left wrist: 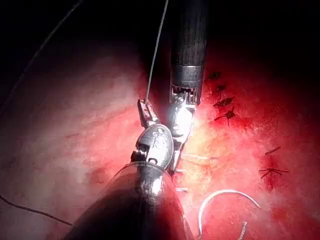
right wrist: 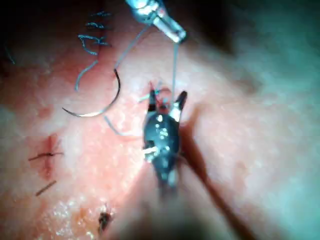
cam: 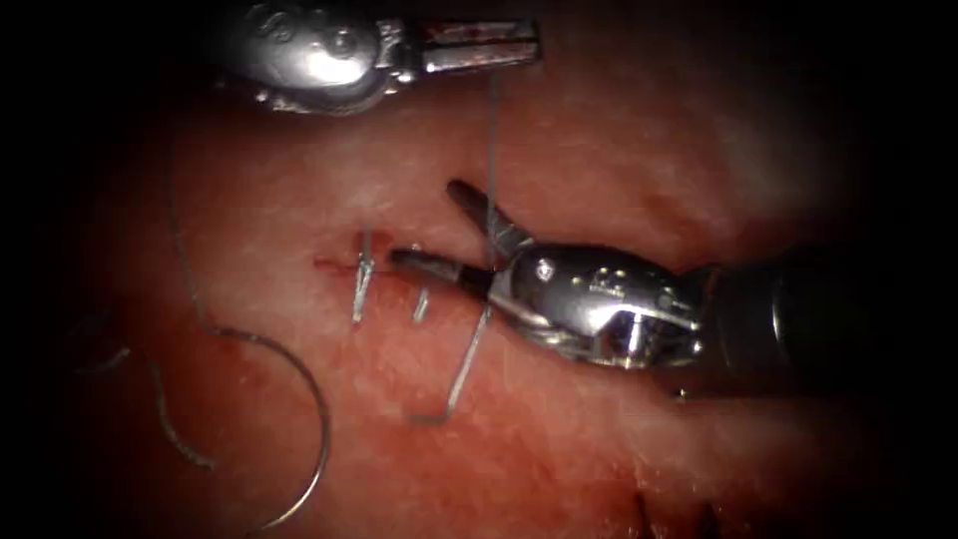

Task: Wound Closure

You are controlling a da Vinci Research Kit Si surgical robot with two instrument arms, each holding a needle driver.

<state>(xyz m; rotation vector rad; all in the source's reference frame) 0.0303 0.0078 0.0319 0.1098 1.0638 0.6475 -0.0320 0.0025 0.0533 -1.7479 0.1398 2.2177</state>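
The left tool (cam: 527, 45) is above the cut, jaws shut on the thread (cam: 492, 140), which hangs straight down from it. The right tool (cam: 427, 224) comes in from the right with its jaws open, one on each side of that strand, just right of the cut (cam: 344, 265). Below the jaws the thread runs on to a bent loose end (cam: 439, 417). The curved needle (cam: 317, 419) lies free on the tissue to the lower left of the cut, held by neither tool. In the right wrist view the open right tool (right wrist: 167, 96) straddles the thread (right wrist: 174, 70) below the left tool (right wrist: 172, 31). The needle (right wrist: 102, 107) lies beside it.
A short stitch (cam: 361, 279) crosses the cut, with a thread stub (cam: 421, 304) beside it. The needle's thread (cam: 180, 250) trails up the left side. Loose cut ends of thread (cam: 170, 424) lie at the lower left. Older dark stitches (left wrist: 225, 107) sit further along the tissue.
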